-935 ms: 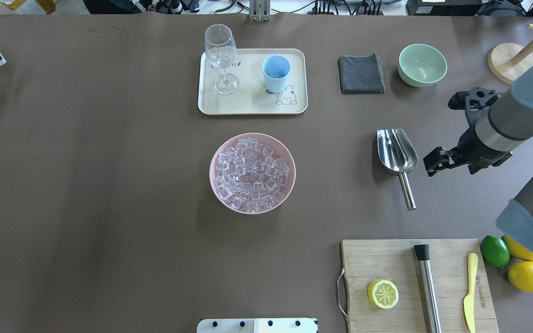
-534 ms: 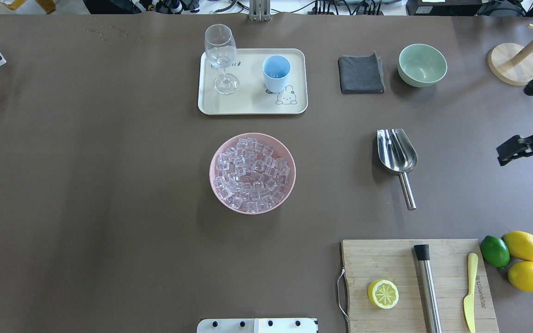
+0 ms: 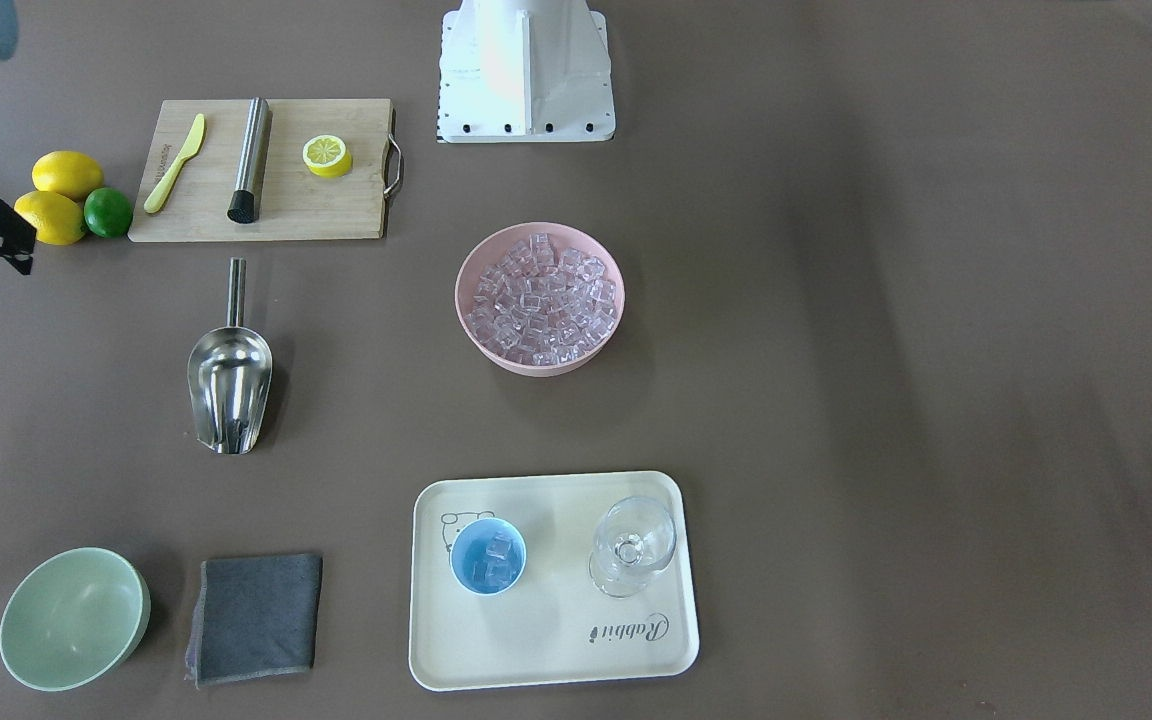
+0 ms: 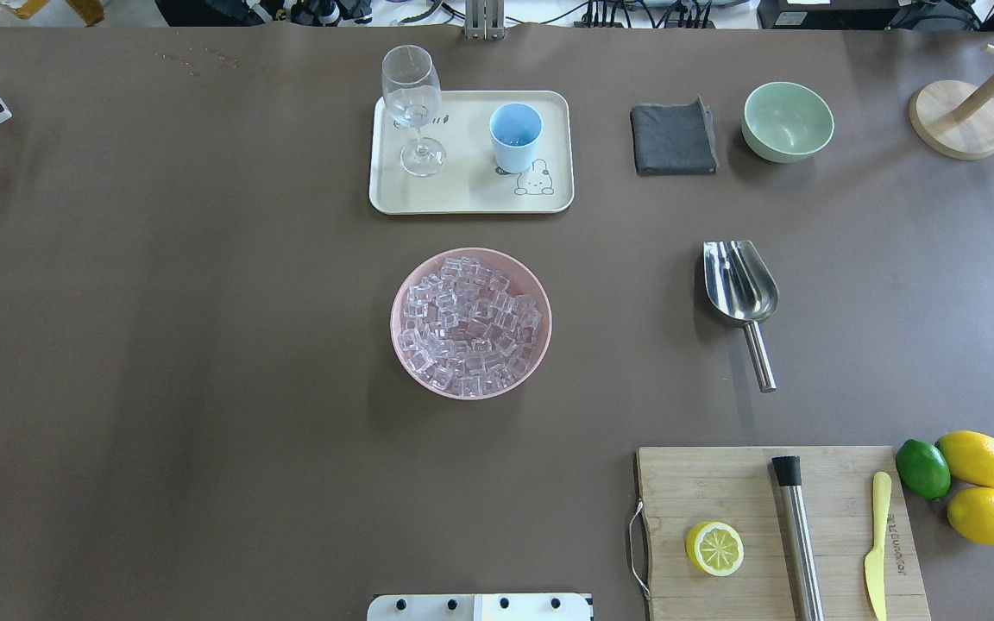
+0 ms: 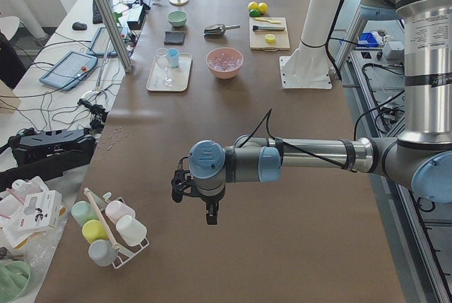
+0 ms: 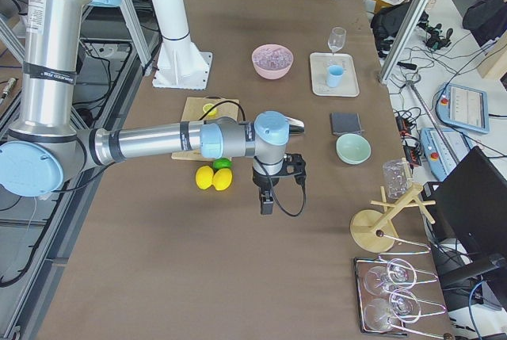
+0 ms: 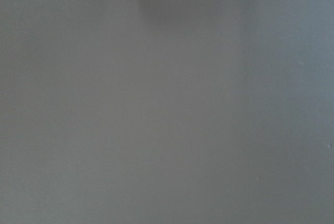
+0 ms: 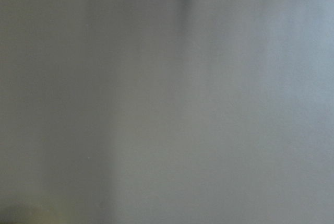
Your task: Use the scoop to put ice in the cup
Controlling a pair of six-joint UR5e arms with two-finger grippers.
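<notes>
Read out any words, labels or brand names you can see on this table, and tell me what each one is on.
"Rabbit": in script on the cream tray, beside the wine glass.
Small print on the cutting board, next to the yellow knife: too small to read.
Nothing else legible.

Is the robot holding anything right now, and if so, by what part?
Nothing, it seems. The scoop lies free on the table, and the left gripper and right gripper hang far from it, visibly empty.
</notes>
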